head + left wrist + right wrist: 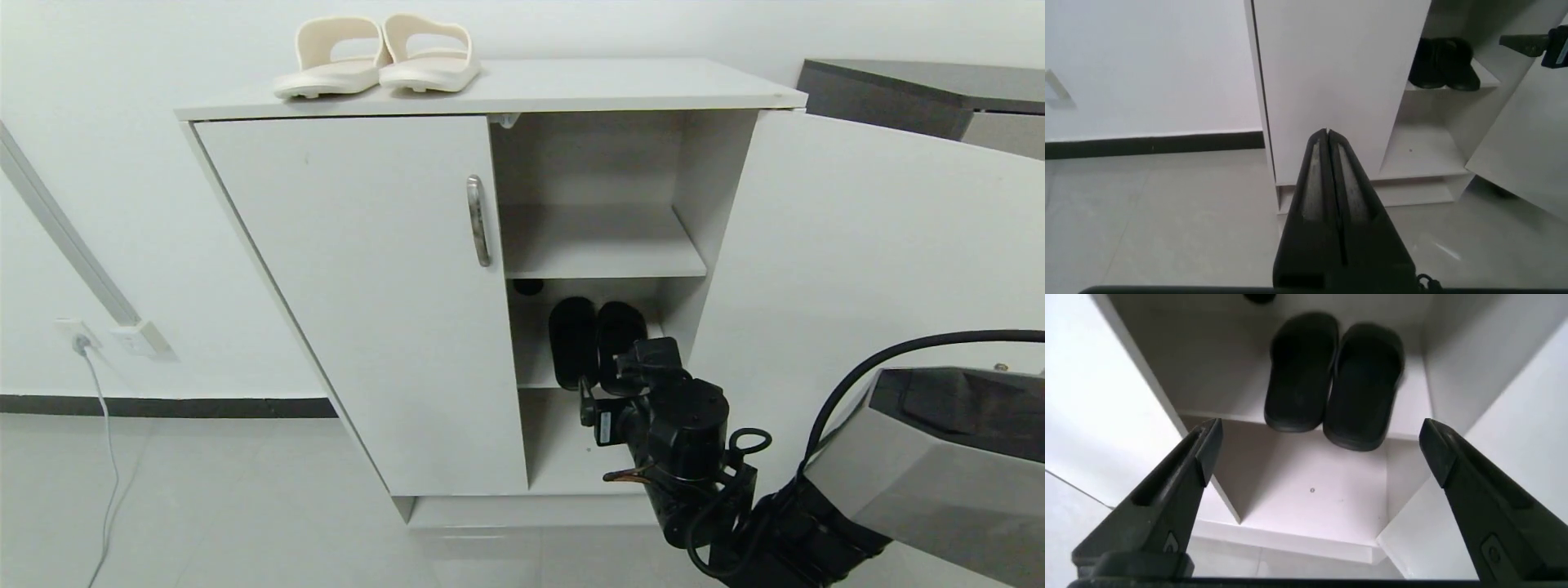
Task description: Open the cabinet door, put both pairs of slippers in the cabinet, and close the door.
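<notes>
Right tool (1321, 433), spread apart, faces black slippers (1335, 380) on cabinet shelf (1208, 384); left tool (1327, 135) pressed together.

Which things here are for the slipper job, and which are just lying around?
For the job: cabinet, its open door, black slippers on the shelf, cream slippers on top, right gripper.
Just there: wall socket, its cable, grey unit beside the cabinet.

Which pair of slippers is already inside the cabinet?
The black pair, lying on a shelf inside the open cabinet. The cream pair sits outside, on the cabinet's top.
</notes>
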Motion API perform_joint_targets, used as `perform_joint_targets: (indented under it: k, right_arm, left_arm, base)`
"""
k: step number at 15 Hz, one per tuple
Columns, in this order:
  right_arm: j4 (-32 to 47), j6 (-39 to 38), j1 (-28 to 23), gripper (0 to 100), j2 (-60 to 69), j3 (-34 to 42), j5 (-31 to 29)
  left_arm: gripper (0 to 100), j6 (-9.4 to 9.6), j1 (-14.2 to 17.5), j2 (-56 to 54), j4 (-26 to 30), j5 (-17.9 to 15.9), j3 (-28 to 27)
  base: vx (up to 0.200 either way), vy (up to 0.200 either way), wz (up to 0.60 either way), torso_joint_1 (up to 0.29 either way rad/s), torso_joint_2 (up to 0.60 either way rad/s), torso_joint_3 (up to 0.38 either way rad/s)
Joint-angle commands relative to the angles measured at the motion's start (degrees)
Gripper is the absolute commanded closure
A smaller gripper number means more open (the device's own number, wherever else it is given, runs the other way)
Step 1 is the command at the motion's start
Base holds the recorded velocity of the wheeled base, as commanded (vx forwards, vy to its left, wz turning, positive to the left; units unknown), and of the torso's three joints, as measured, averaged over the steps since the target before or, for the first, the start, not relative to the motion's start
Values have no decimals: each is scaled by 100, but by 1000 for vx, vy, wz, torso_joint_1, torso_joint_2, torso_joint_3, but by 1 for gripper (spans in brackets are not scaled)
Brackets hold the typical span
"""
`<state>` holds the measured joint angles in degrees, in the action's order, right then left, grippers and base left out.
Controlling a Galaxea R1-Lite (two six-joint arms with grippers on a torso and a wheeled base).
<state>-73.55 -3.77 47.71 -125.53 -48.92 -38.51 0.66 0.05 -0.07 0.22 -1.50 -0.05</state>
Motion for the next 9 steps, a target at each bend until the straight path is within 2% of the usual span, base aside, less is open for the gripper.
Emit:
perform_joint_targets:
  k: [1,5,9]
  right_arm:
    - [-11,-1,10,0,72,41,1]
    - [-28,-1,19,0,107,137,1]
    - [-28,-1,27,0,107,172,-7]
  left_arm:
    - [100,4,4,7,-4,1,-4]
    - [100,-4,4,7,-4,1,5]
    - [100,-4,4,7,-4,1,5]
  base:
    - [0,0,0,7,2,207]
    - [0,0,0,-1,0,193]
    - [0,0,0,-1,2,35]
